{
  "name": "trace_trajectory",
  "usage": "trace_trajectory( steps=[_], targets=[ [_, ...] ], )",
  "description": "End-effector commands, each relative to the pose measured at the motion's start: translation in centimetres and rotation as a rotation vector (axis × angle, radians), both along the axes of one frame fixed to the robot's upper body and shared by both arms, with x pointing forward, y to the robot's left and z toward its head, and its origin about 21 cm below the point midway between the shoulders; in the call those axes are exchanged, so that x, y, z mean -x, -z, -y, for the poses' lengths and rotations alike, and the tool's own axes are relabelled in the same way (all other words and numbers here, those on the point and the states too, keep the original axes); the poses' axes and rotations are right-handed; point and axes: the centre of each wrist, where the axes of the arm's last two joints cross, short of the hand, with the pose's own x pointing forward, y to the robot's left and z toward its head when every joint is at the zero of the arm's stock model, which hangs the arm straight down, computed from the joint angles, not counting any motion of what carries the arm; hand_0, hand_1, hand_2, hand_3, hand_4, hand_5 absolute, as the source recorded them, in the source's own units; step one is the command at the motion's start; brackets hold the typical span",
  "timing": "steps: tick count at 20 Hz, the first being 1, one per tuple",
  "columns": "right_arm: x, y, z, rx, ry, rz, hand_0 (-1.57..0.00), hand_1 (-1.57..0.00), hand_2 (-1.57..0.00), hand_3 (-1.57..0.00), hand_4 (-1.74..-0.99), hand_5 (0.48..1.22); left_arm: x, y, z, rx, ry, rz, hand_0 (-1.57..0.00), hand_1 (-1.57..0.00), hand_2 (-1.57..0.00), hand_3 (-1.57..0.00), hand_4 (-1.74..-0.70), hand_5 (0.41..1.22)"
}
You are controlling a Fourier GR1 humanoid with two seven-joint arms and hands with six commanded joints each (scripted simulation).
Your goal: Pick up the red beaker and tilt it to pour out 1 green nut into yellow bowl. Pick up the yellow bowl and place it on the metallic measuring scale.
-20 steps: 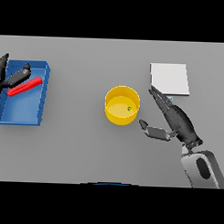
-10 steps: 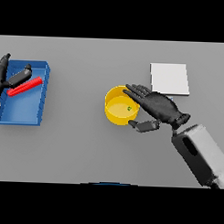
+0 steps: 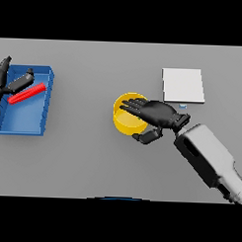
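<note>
Right robot hand (image 3: 160,113) reached in from the lower right, on a white and grey arm, over the yellow bowl (image 3: 126,121). Fingers (image 3: 132,107) stretched fairly straight across the bowl's open top, pointing left; thumb (image 3: 148,137) curled under at the bowl's near right side. Looked wide rather than clamped, though with fingers above and thumb beside the rim; could not tell whether the rim was actually touched. Bowl stood upright on the grey surface (image 3: 82,161), near the middle, with most of its right half hidden under the palm. Inside of the bowl largely covered, so no nut could be made out.

Metallic measuring scale (image 3: 182,85), a pale square plate, lay flat up and to the right of the bowl, apart from it, with a small marking at its near edge just above the wrist.

Far left: blue tray (image 3: 46,99) lying on the surface, with the red beaker (image 3: 27,93) resting on its side inside, slanted from lower left to upper right. Left robot hand (image 3: 3,78) at the picture's left edge, over the tray's upper left part, dark fingers (image 3: 20,81) spread loosely just above the beaker; held nothing, as far as could be seen.
</note>
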Motion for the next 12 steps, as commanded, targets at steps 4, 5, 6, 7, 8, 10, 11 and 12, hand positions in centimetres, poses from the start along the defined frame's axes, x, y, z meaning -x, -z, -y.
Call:
trace_trajectory(
  steps=[4, 5, 6, 7, 8, 10, 11, 12],
  targets=[
    [-0.4, 0.4, -1.1, 0.060, -0.034, -0.033, 0.00, 0.00, 0.00, 0.00, -1.281, 0.674, 0.0, -0.1, -0.2, 0.001, 0.000, -0.008, 0.00, 0.00, 0.00, 0.00, -0.80, 0.734],
    [-0.6, 0.5, -0.9, 0.079, -0.033, -0.045, 0.00, 0.00, 0.00, 0.00, -1.288, 0.671, -0.1, -0.1, -0.4, 0.003, -0.009, -0.001, 0.00, 0.00, 0.00, 0.00, -0.80, 0.735],
    [-1.1, 0.4, -0.8, 0.094, -0.022, -0.048, 0.00, 0.00, 0.00, 0.00, -1.295, 0.671, -0.2, 0.0, -0.1, 0.004, -0.005, 0.002, 0.00, 0.00, 0.00, 0.00, -0.80, 0.735],
    [-1.1, 0.6, -1.2, 0.109, -0.027, -0.053, 0.00, 0.00, 0.00, 0.00, -1.300, 0.671, 0.0, -0.2, -0.4, 0.002, -0.004, -0.002, 0.00, 0.00, 0.00, 0.00, -0.80, 0.737],
    [-1.2, 0.6, -1.3, 0.123, -0.034, -0.056, 0.00, 0.00, 0.00, 0.00, -1.303, 0.674, 0.0, -0.4, -0.5, 0.001, -0.008, 0.001, 0.00, 0.00, 0.00, 0.00, -0.80, 0.738],
    [-1.3, 0.6, -1.7, 0.159, -0.040, -0.059, 0.00, 0.00, 0.00, 0.00, -1.307, 0.690, 0.0, -0.7, -0.5, -0.008, -0.008, 0.014, 0.00, 0.00, 0.00, 0.00, -0.80, 0.735],
    [-1.2, 0.7, -2.0, 0.173, -0.054, -0.063, 0.00, 0.00, 0.00, 0.00, -1.304, 0.703, -0.3, -0.7, -0.5, -0.010, -0.012, 0.012, 0.00, 0.00, 0.00, 0.00, -0.79, 0.732],
    [-1.0, 1.0, -2.0, 0.174, -0.064, -0.072, 0.00, 0.00, 0.00, 0.00, -1.304, 0.713, -0.2, -0.6, -0.4, -0.008, -0.012, 0.005, 0.00, 0.00, 0.00, 0.00, -0.79, 0.731]
  ],
)
